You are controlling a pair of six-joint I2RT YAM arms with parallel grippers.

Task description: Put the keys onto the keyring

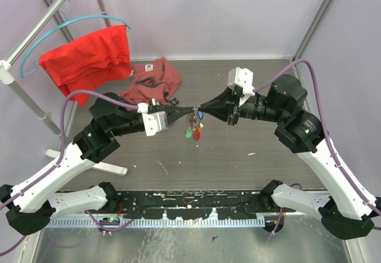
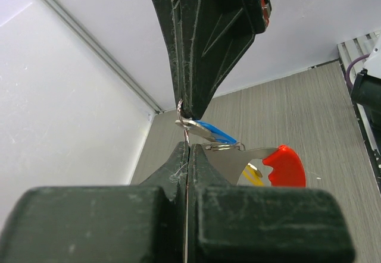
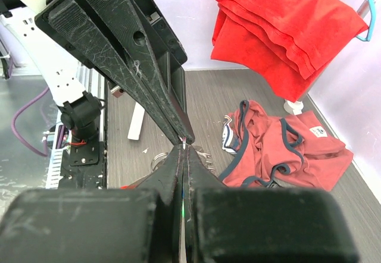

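My two grippers meet tip to tip above the middle of the table. The left gripper (image 1: 191, 109) (image 2: 187, 148) is shut on the thin wire of the keyring (image 2: 184, 126), which runs between its fingers. From the opposite side the right gripper (image 1: 203, 107) (image 3: 184, 146) is shut too, its tip on the same wire. Below the tips hang the keys (image 1: 193, 129): a blue-headed one (image 2: 217, 134) and a yellow one (image 2: 253, 174), beside the red tag (image 2: 285, 166). A green head (image 1: 188, 135) shows from above. A ring loop (image 3: 157, 158) peeks out beside the right fingers.
A red cloth (image 1: 89, 58) hangs on a teal hanger (image 1: 71, 24) from a metal rack (image 1: 25, 101) at the back left. A pink garment (image 1: 152, 80) lies crumpled on the table behind the grippers. The rack's white foot (image 1: 111, 168) lies near the left arm.
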